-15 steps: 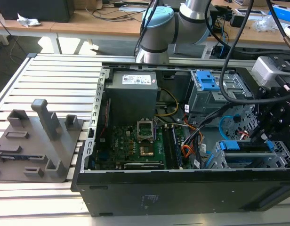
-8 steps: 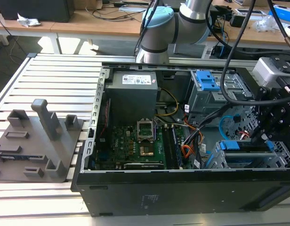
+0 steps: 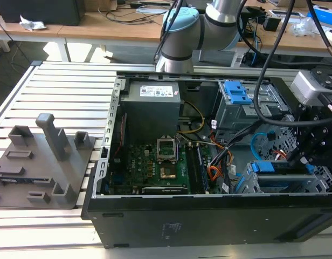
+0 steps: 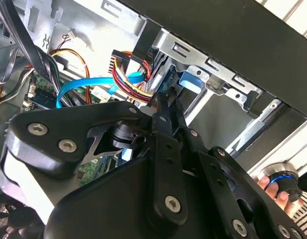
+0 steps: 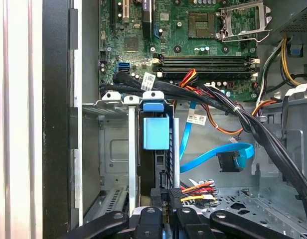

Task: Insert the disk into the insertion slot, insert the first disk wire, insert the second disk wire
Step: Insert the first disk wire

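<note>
Already the disk (image 5: 156, 133) sits inside the insertion slot (image 5: 109, 149), standing on edge between the slot's grey metal walls. Its long axis runs along the slot's length. The end with the blue caddy tab points out of the slot toward the motherboard (image 5: 193, 35), and the opposite end faces the gripper (image 5: 167, 196) at the slot's other mouth. The gripper's fingers are drawn narrow and appear pinched on a black wire plug (image 5: 174, 193) that trails red, yellow and black leads. The plug is held just at that mouth of the slot, close to the disk's end. A blue flat cable (image 5: 213, 155) lies loose beside the slot, and its black connector is apart from the disk.
</note>
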Robot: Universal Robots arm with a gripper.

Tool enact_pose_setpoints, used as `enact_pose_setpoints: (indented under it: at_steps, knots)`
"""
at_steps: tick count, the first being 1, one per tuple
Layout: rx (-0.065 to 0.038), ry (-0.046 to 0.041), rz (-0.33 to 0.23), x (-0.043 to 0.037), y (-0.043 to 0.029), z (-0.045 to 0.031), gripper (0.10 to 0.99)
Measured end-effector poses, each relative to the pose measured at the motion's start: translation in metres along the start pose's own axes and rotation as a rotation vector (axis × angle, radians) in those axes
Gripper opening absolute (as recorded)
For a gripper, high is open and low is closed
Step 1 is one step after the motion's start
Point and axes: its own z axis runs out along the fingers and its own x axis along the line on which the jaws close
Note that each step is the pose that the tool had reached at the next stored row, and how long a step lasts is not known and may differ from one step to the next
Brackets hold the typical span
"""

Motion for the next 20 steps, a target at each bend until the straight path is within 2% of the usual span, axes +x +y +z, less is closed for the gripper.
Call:
enact_pose_setpoints:
  at_steps: [4, 5, 8, 15, 16, 18, 20]
  knots:
    - [0.0, -0.0009, 0.0, 0.0, -0.0001, 0.0007, 0.184]
    - [0.0, -0.0007, 0.0, 0.0, -0.0001, 0.0008, 0.251]
    - [0.0, -0.0001, 0.0, 0.0, -0.0001, 0.0, 0.251]
    - [0.0, -0.0002, 0.0, -0.0004, 0.0007, -0.0187, 0.251]
    - [0.0, -0.0001, 0.0, -0.0006, 0.0008, -0.0213, 0.235]
    - [0.0, -0.0002, 0.0, -0.0007, 0.001, -0.0254, 0.106]
    - [0.0, -0.0001, 0.0, -0.0007, 0.0043, -0.0256, 0.106]
